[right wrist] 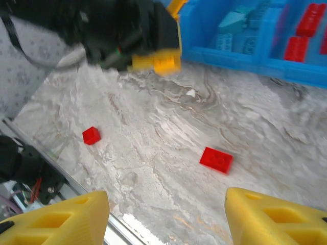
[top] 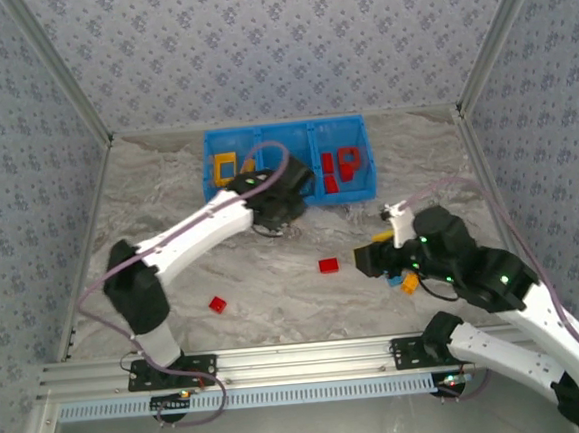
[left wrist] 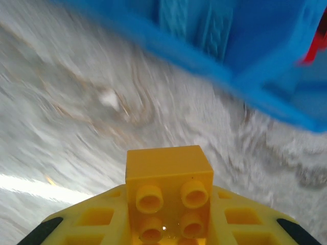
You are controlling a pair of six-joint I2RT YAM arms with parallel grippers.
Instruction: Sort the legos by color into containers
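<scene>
My left gripper (left wrist: 168,209) is shut on a yellow lego (left wrist: 168,166), studs facing the camera, held well above the table in front of the blue container (left wrist: 245,46). From above, this gripper (top: 274,208) hovers at the container's (top: 288,199) near wall. The container's left compartment holds yellow legos (top: 226,168), the middle one blue legos (right wrist: 235,25), the right one red legos (top: 341,165). My right gripper (right wrist: 166,219) is open and empty above the table, with a red lego (right wrist: 216,159) ahead of it and a smaller red one (right wrist: 91,135) to its left.
Both red legos lie on the marble tabletop, one at the centre (top: 329,266) and one to the front left (top: 217,304). Yellow (top: 408,285) and blue (top: 395,278) pieces lie under the right arm. Patterned walls enclose the table; a metal rail (top: 281,360) runs along the near edge.
</scene>
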